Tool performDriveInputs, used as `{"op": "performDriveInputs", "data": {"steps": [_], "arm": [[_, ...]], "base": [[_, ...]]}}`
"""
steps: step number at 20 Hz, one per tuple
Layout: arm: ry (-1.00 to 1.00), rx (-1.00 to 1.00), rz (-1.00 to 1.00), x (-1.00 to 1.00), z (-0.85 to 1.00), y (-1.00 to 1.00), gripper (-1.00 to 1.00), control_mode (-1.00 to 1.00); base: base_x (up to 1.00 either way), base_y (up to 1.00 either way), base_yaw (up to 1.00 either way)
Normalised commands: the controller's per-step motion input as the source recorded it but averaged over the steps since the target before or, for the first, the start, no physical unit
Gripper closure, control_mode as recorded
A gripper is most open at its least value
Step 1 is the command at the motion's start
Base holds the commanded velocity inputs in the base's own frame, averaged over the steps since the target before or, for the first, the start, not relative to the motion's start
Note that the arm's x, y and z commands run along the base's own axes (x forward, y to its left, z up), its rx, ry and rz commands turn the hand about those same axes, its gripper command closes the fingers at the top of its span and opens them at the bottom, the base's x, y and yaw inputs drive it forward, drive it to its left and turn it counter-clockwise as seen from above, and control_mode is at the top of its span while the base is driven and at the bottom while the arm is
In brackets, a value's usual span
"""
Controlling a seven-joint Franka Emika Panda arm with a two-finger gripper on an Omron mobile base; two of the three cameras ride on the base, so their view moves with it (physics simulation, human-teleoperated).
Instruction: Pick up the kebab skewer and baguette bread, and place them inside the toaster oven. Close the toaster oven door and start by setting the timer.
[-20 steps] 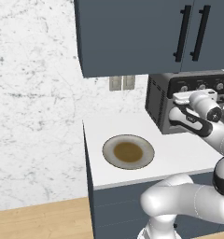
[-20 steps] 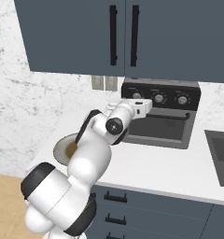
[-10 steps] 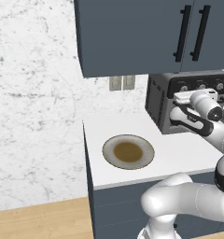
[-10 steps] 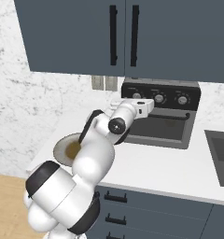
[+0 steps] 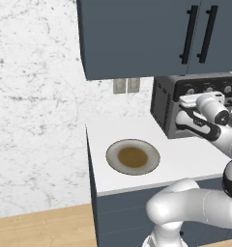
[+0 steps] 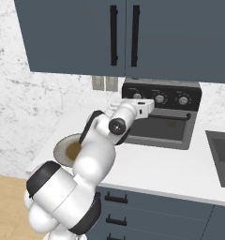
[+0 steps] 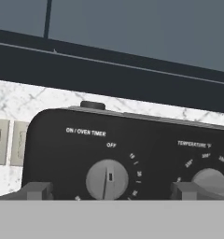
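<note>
The black toaster oven [image 5: 167,103] [image 6: 191,121] stands at the back of the counter. Its door [image 6: 157,130] is shut, with the bar handle across its top. My gripper [image 5: 185,102] [image 6: 151,103] [image 7: 109,191] is open and hovers right in front of the top knob panel. In the hand view the grey timer knob [image 7: 107,179], labelled ON / OVEN TIMER, sits between my two fingertips [image 7: 37,190], its pointer near OFF. The temperature knob [image 7: 209,179] lies to its right. The kebab skewer and the baguette bread are hidden.
A grey plate [image 5: 133,157] [image 6: 63,149] with a brown centre lies on the white counter left of the oven. Wall outlets [image 5: 126,85] [image 6: 105,83] sit behind it. Dark upper cabinets [image 5: 152,34] hang above. A sink [image 6: 222,157] is at the right.
The hand has barely shifted in front of the knob panel, and the jaws have stayed open.
</note>
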Motion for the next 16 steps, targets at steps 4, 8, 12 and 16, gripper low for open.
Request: {"op": "performDriveInputs", "data": {"steps": [4, 8, 12, 16], "arm": [[0.0, 0.0, 0.0, 0.18, 0.0, 0.17, -1.0, -1.0], [0.0, 0.0, 0.0, 0.19, 0.0, 0.03, -1.0, -1.0], [0.0, 0.0, 0.0, 0.03, 0.0, 0.0, -1.0, -1.0], [-0.01, 0.0, 0.0, 0.0, 0.0, 0.0, -1.0, -1.0]], "base": [[0.0, 0.0, 0.0], [0.0, 0.0, 0.0], [0.0, 0.0, 0.0], [0.0, 0.0, 0.0]]}}
